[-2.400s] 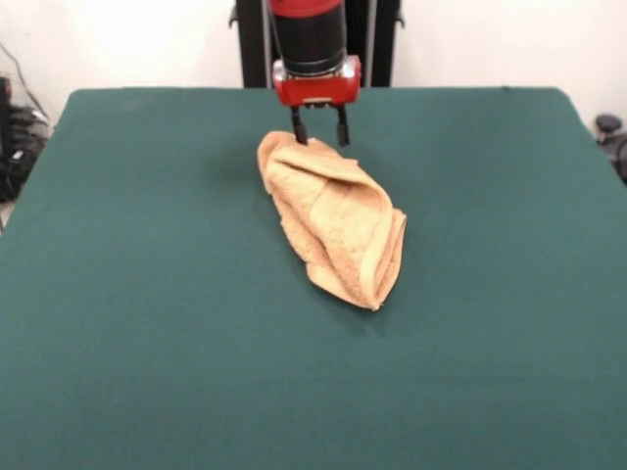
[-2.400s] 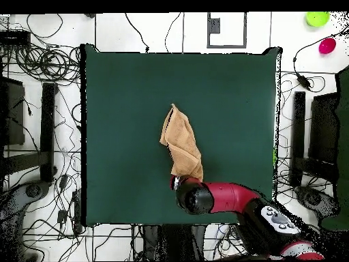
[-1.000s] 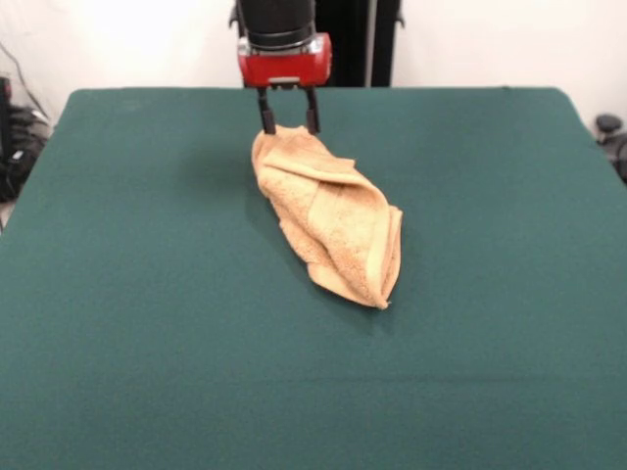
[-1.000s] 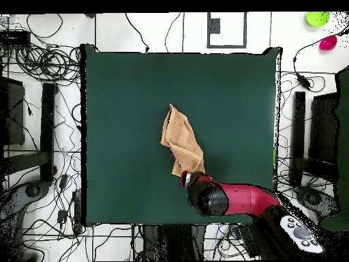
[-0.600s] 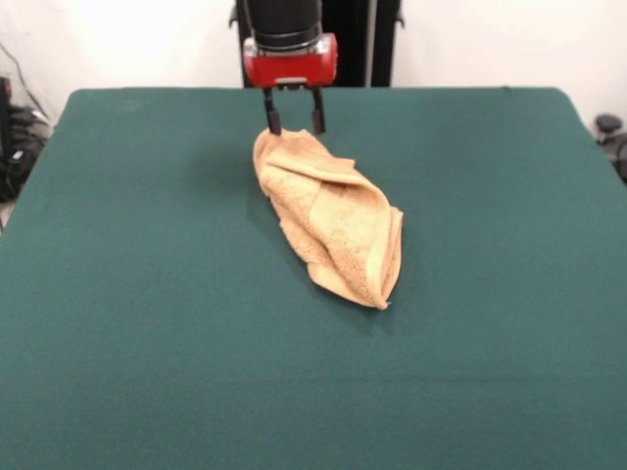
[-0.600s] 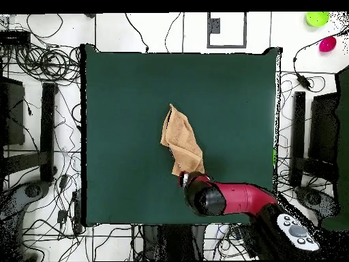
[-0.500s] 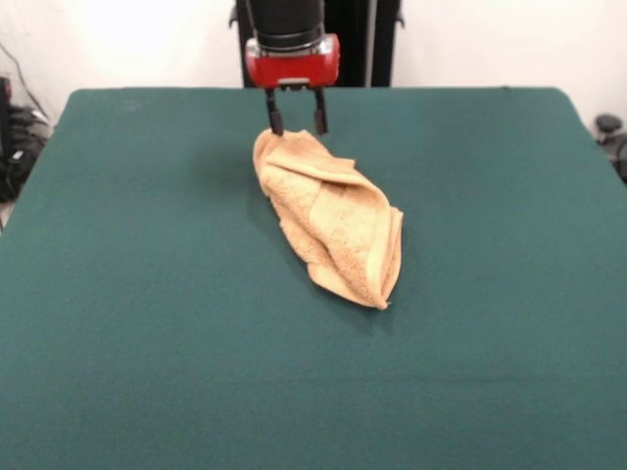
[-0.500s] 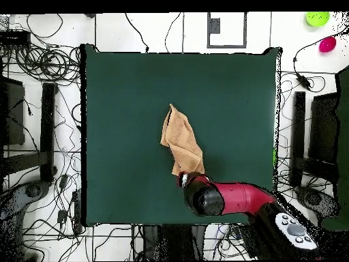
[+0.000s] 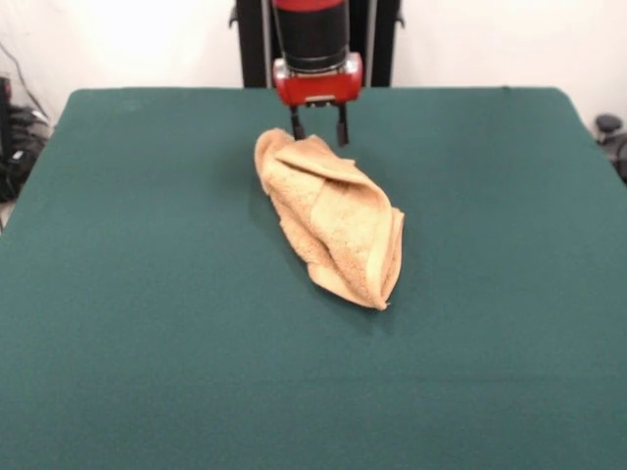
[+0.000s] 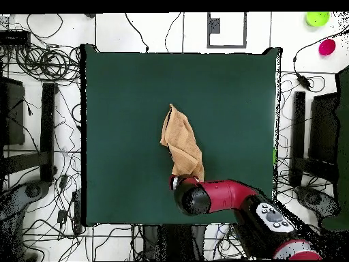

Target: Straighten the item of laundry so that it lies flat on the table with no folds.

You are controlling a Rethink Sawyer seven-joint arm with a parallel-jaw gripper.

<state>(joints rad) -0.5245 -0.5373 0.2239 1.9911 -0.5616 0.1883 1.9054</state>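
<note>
The item of laundry [image 9: 333, 217] is a tan-orange towel lying crumpled and folded over itself in a long diagonal bundle near the middle of the dark green table [image 9: 147, 294]. In the overhead view the towel [image 10: 182, 143] runs from upper left to lower right. My gripper [image 9: 318, 129] hangs at the towel's far end, open, its two black fingers straddling the far tip of the cloth with nothing held. From overhead the red arm [image 10: 218, 196] covers the gripper just below the towel.
Cables and equipment lie on the floor around the table [image 10: 41, 102]. Two small coloured bowls, green [image 10: 317, 18] and pink [image 10: 327, 46], sit on the floor at the upper right of the overhead view.
My gripper has shifted right in the front view, from the towel's far left tip to just right of it, staying open. The towel has barely moved.
</note>
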